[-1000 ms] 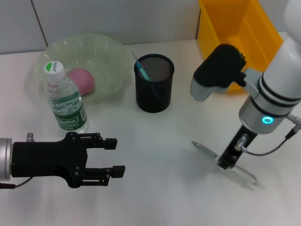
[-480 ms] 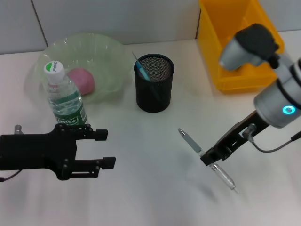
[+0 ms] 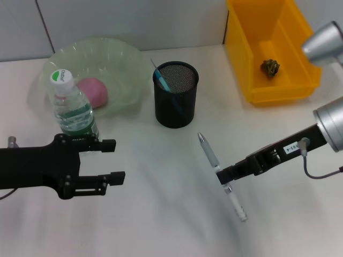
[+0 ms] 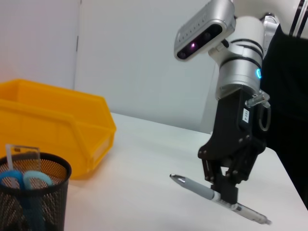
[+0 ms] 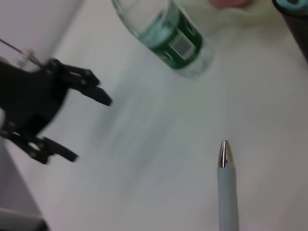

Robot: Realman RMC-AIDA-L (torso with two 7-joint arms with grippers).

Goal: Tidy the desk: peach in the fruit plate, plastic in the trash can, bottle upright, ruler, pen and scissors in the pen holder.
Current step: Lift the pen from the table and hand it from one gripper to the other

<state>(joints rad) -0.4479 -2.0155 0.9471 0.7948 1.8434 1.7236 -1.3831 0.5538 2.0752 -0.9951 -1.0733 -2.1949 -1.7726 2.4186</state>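
My right gripper is shut on a silver and white pen, holding it lifted above the desk right of centre; the pen also shows in the left wrist view and its tip in the right wrist view. The black mesh pen holder holds blue scissors and a clear ruler. The pink peach lies in the green fruit plate. The bottle stands upright. Crumpled plastic lies in the yellow trash can. My left gripper is open, low at the left.
The white desk spreads between the two arms. A wall runs along the back edge behind the plate and the bin.
My right gripper has lifted the pen off the desk and swung it left, its arm moving out from over the bin. The left gripper has drawn back to the left.
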